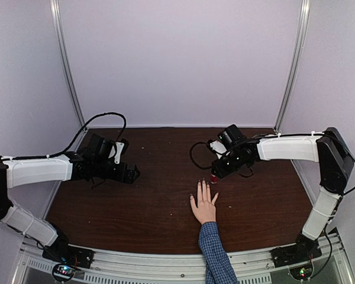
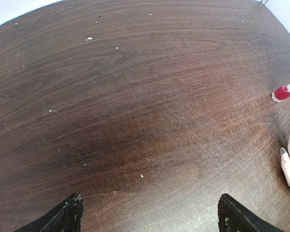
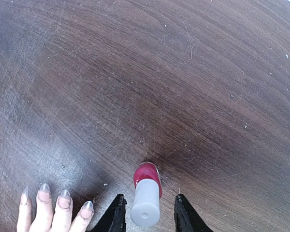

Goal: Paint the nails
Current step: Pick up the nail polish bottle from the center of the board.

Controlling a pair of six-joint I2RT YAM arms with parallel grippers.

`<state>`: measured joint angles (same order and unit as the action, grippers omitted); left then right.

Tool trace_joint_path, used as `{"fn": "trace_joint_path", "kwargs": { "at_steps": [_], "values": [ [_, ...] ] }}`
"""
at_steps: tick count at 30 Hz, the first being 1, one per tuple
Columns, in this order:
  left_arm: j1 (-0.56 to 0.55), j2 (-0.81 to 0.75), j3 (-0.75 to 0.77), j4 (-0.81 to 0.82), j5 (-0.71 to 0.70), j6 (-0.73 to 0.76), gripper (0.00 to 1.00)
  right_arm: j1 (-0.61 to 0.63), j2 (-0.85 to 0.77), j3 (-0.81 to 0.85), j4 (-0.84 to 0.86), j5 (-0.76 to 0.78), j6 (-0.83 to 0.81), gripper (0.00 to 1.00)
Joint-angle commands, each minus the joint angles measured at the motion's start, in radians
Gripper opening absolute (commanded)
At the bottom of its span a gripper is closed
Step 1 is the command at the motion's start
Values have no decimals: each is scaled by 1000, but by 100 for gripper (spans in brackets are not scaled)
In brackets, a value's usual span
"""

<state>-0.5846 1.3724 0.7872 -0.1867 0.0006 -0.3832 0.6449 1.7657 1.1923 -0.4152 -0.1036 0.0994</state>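
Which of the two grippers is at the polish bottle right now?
The right gripper: its fingers stand either side of the polish bottle's white cap. The left gripper hangs wide open over bare table.

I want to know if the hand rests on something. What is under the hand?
Only bare wooden table shows around the hand, palm down. What lies beneath the palm is covered.

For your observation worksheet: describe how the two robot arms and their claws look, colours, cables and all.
Both arms have white shells with black joints. Loose black cables loop above each wrist. The left claw and right claw are black, with dark tapered fingers. Black bases sit on a silver rail.
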Motion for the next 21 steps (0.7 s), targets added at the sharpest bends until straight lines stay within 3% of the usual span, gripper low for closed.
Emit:
{"fn": "trace_joint_path", "kwargs": {
  "at_steps": [1, 6, 11, 21],
  "values": [
    [-4, 15, 17, 45, 36, 14, 98, 3, 20, 29, 1, 36, -18, 34],
    [-4, 16, 13, 50, 40, 14, 98, -1, 23, 36, -4, 36, -23, 25],
    [-4, 16, 4, 64, 48, 12, 98, -3, 18, 33, 2, 28, -29, 23],
    [-4, 17, 1, 75, 52, 16, 98, -3, 13, 46, -10, 15, -45, 9]
  ]
}}
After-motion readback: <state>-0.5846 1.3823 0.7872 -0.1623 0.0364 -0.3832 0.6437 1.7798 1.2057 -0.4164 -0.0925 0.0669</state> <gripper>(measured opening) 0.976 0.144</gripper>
